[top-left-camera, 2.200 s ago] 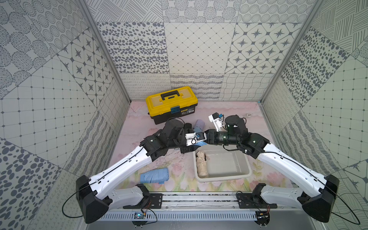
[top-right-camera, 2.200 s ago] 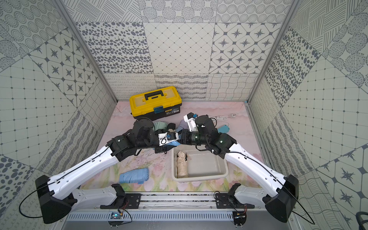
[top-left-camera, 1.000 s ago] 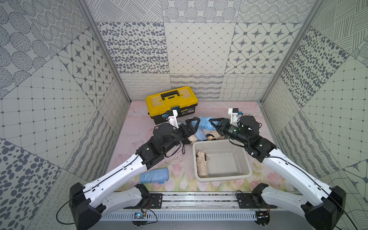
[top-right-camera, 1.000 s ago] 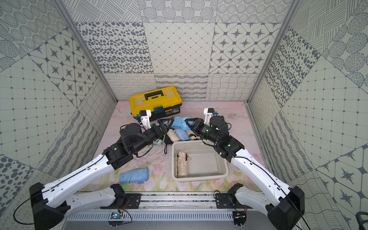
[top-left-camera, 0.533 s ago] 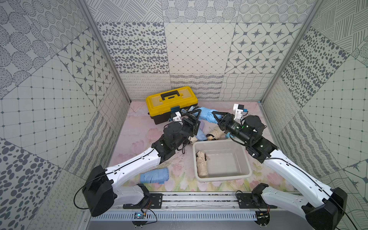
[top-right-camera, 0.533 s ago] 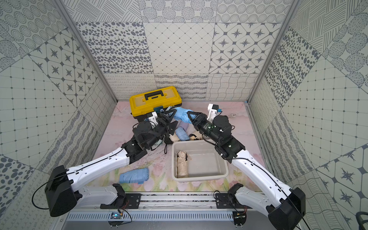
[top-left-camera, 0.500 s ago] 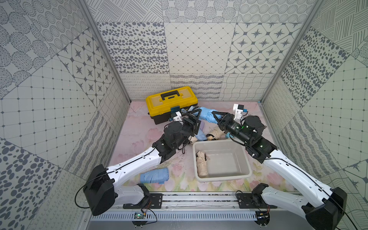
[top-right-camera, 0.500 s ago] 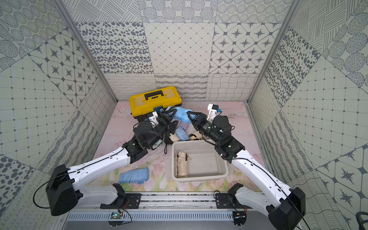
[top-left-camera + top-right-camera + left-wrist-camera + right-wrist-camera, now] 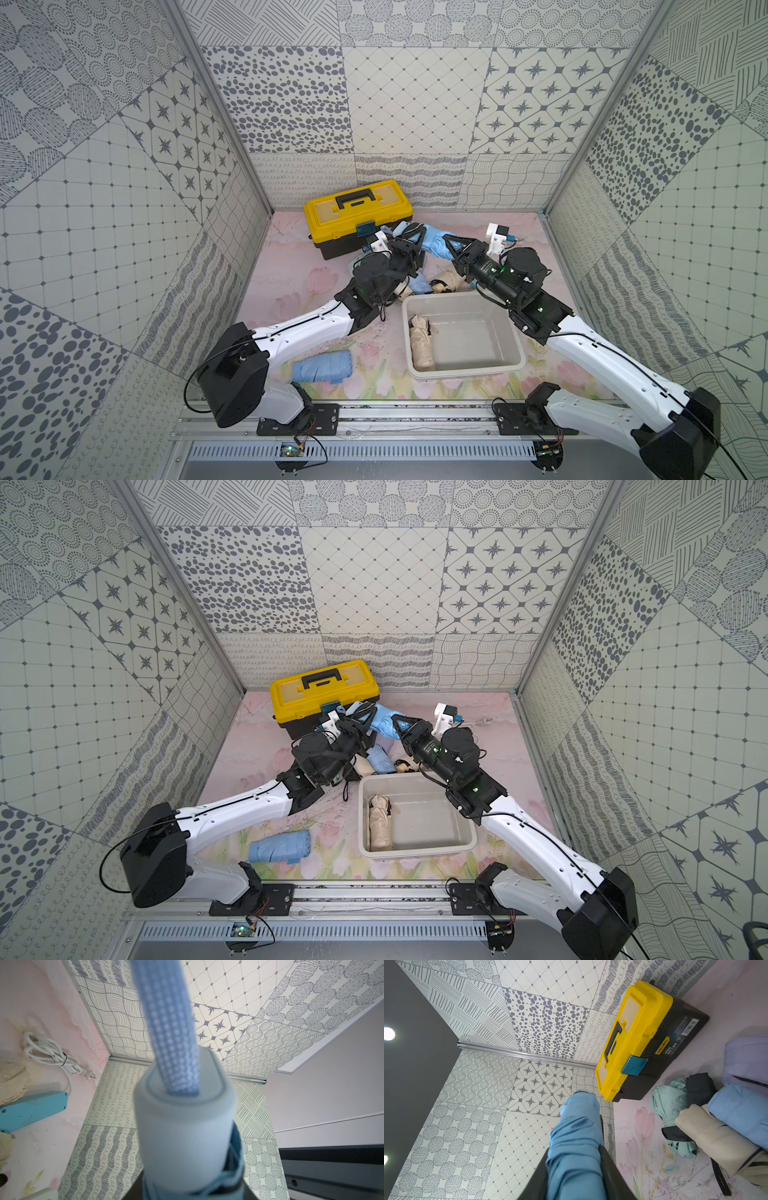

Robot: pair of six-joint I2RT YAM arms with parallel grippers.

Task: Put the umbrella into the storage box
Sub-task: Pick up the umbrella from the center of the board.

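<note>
Resting on floral tabletop (image 9: pixel 291 257), storage box (image 9: pixel 465 371); patterned walls (image 9: pixel 407 104)

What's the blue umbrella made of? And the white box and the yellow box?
The blue umbrella looks like thin matte cloth, maybe nylon, going by its soft creases. The storage box seems to be smooth white plastic, slightly glossy, with moulded rounded corners. The yellow toolbox looks like hard plastic, with a shiny lid and a black moulded handle.

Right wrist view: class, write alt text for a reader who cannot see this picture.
A folded blue umbrella is clamped between the dark fingers of the right gripper, pointing toward patterned walls. Beyond it a yellow-and-black toolbox sits on the pink floral table, beside a heap of other folded umbrellas.
</note>
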